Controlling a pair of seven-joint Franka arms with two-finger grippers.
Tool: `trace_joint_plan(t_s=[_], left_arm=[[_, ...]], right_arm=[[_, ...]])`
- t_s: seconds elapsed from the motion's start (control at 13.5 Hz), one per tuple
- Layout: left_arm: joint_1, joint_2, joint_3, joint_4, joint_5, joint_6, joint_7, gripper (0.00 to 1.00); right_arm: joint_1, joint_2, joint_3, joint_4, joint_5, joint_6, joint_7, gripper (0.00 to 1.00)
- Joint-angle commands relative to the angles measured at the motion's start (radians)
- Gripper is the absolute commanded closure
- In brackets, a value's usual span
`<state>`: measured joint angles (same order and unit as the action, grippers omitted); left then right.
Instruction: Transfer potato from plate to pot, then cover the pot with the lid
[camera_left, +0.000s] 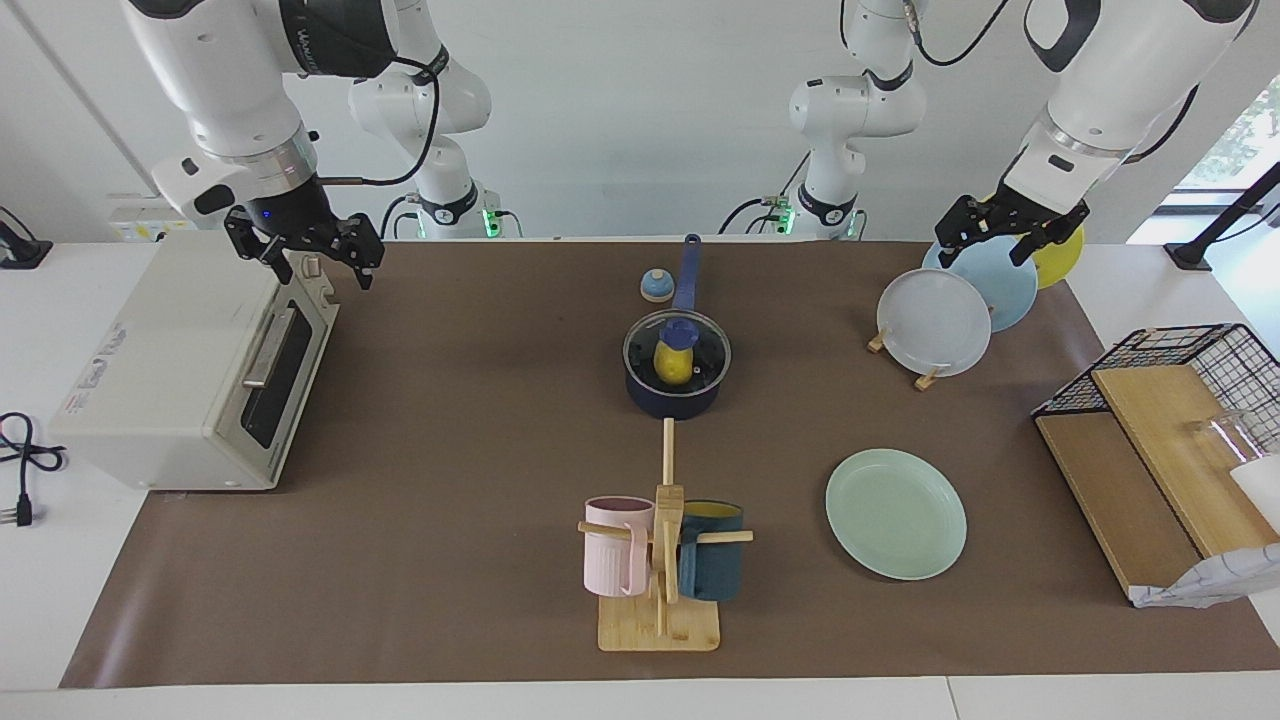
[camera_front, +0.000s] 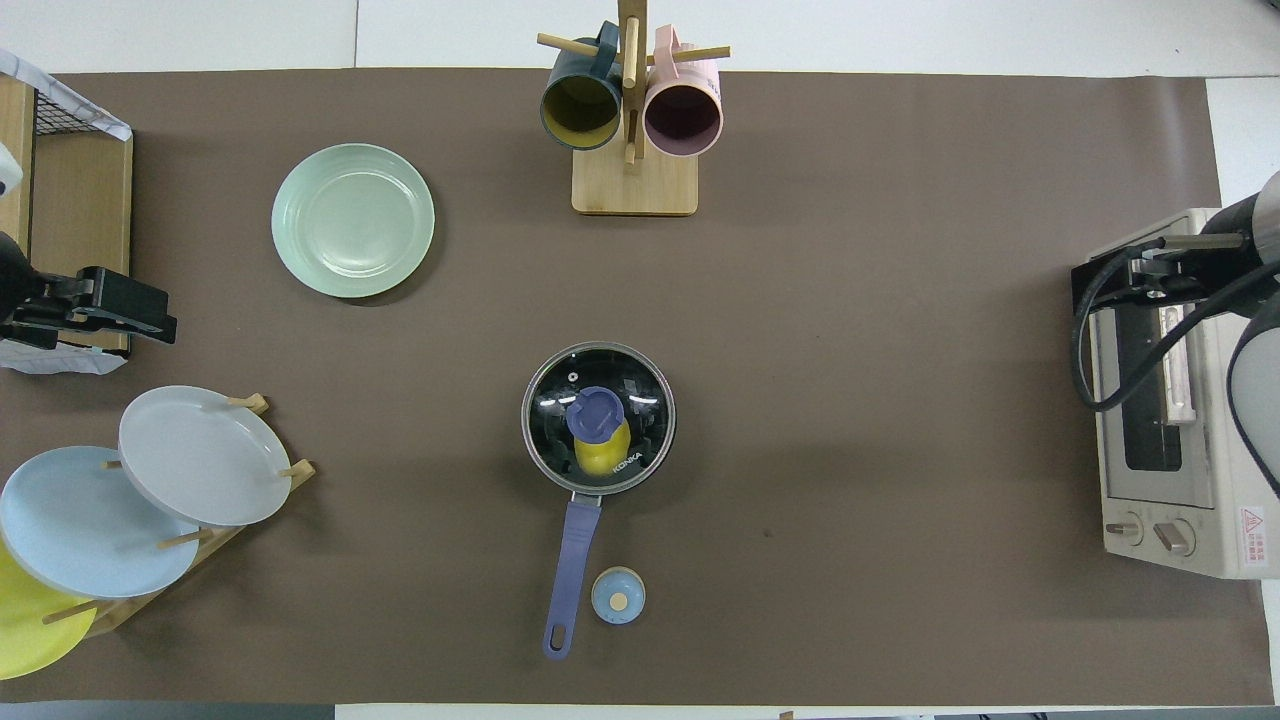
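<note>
The dark navy pot (camera_left: 675, 402) stands mid-table, its long blue handle pointing toward the robots; it also shows in the overhead view (camera_front: 574, 560). The clear glass lid (camera_left: 706, 347) with its blue knob rests on the pot (camera_front: 640, 400). The yellow potato (camera_left: 674, 366) lies inside, seen through the glass (camera_front: 600, 457). The mint-green plate (camera_left: 895, 512) lies empty, farther from the robots, toward the left arm's end (camera_front: 352, 220). My left gripper (camera_left: 1010, 237) is open and empty above the plate rack. My right gripper (camera_left: 305, 252) is open and empty above the toaster oven.
A toaster oven (camera_left: 190, 370) stands at the right arm's end. A rack of upright plates (camera_left: 935, 322) and a wire basket on wooden boards (camera_left: 1170, 420) stand at the left arm's end. A mug tree (camera_left: 660, 560) stands farther out than the pot. A small bell (camera_left: 656, 286) sits beside the pot's handle.
</note>
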<state>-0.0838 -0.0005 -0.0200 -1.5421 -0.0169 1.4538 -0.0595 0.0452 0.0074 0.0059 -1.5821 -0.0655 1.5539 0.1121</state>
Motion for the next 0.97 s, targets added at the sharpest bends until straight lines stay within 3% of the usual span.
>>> trace_joint_plan(t_s=[0.0, 0.89], left_arm=[[0.012, -0.015, -0.009, -0.012, 0.02, -0.004, 0.001, 0.0], [0.012, -0.015, -0.009, -0.012, 0.02, -0.004, 0.001, 0.0]], right_arm=[[-0.016, -0.024, 0.009, -0.021, 0.004, 0.012, -0.029, 0.0], [-0.005, -0.026, 0.02, -0.016, 0.041, 0.003, -0.051, 0.0]])
